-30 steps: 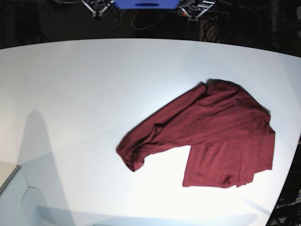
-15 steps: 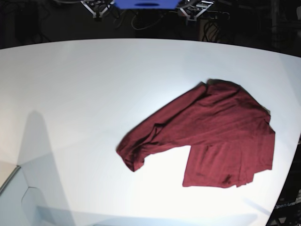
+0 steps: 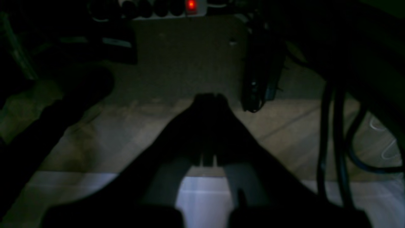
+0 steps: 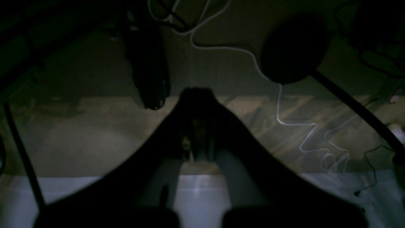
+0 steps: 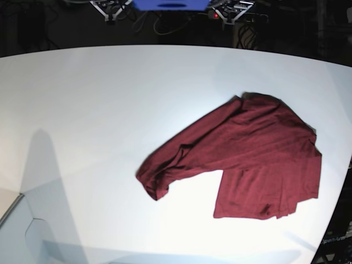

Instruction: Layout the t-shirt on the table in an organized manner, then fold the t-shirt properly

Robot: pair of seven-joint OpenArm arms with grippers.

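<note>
The dark maroon t-shirt (image 5: 247,157) lies crumpled on the right half of the white table (image 5: 99,110), bunched at its left end with a flatter folded panel at the lower right near the table's edge. Both arms sit far back, off the table; only their grippers show at the top edge, the right arm (image 5: 110,8) and the left arm (image 5: 228,11). In the dim left wrist view my left gripper (image 3: 208,96) has its fingertips together and holds nothing. In the right wrist view my right gripper (image 4: 196,91) is the same. Neither wrist view shows the shirt.
Both wrist views look down at a dark floor with cables (image 4: 278,95), a power strip with a red light (image 3: 191,4) (left view only) and a pale strip of table edge (image 3: 202,196). A blue object (image 5: 170,4) sits behind the table.
The shirt has not moved. The arm parts at the top edge of the base view have shifted slightly.
</note>
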